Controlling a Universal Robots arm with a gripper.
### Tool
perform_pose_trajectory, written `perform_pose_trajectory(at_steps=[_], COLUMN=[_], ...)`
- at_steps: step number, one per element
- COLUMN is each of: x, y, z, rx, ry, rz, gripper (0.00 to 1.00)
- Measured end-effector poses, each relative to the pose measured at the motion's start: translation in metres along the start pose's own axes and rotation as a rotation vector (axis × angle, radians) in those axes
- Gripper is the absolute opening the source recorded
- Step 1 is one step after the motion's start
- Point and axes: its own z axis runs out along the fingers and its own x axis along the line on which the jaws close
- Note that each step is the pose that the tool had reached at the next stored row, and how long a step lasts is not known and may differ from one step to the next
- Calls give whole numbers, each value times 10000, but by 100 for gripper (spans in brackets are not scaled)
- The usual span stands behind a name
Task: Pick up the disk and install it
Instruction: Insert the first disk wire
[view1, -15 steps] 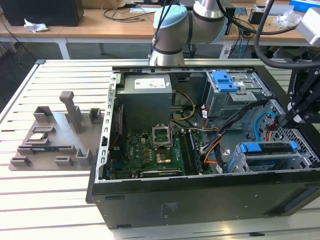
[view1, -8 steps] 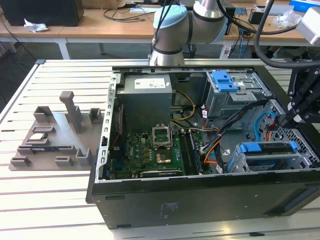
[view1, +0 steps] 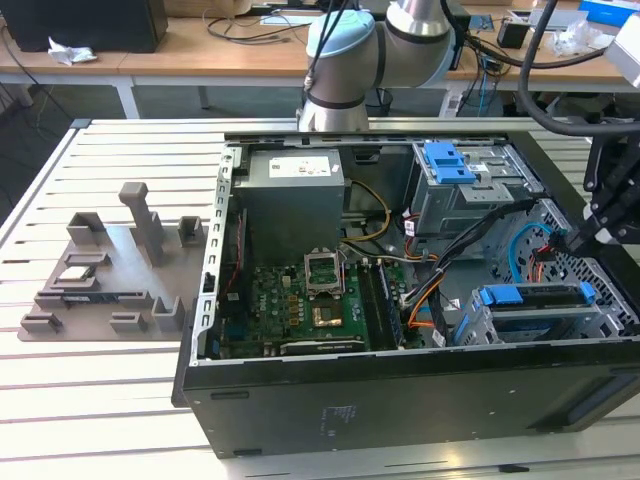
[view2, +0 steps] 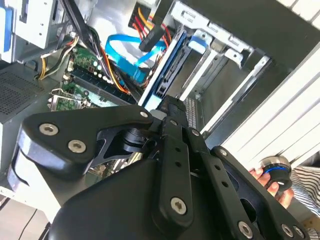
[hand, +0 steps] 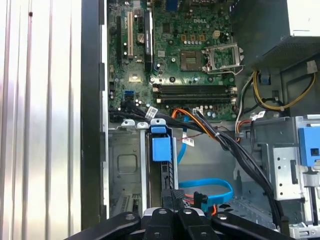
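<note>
From the exterior view's left, past the gray tray (view1: 105, 275) and the open computer case (view1: 400, 400), the disk (view1: 535, 297) sits in its bay, where my pincer (hand: 172, 197) hangs over it, fingers together.

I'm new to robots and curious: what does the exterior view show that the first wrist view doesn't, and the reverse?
Exterior view: the whole computer case on a slatted table, a grey parts tray on the exterior view's left, and the arm's pale blue joint. First wrist view: a close look into the drive bay, with the gripper at the disk. Both: the green motherboard.
</note>
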Motion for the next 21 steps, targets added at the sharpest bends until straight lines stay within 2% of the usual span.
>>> perform_pose_trajectory(at_steps=[5, 10, 17, 21], x=[-58, -152, -180, -216], y=[-184, -443, -546, -580], z=[-15, -34, -31, 24], rx=[-2, -2, -2, -2], ry=[1, 13, 15, 18], rz=[0, 0, 1, 2], gripper=[11, 11, 11, 11])
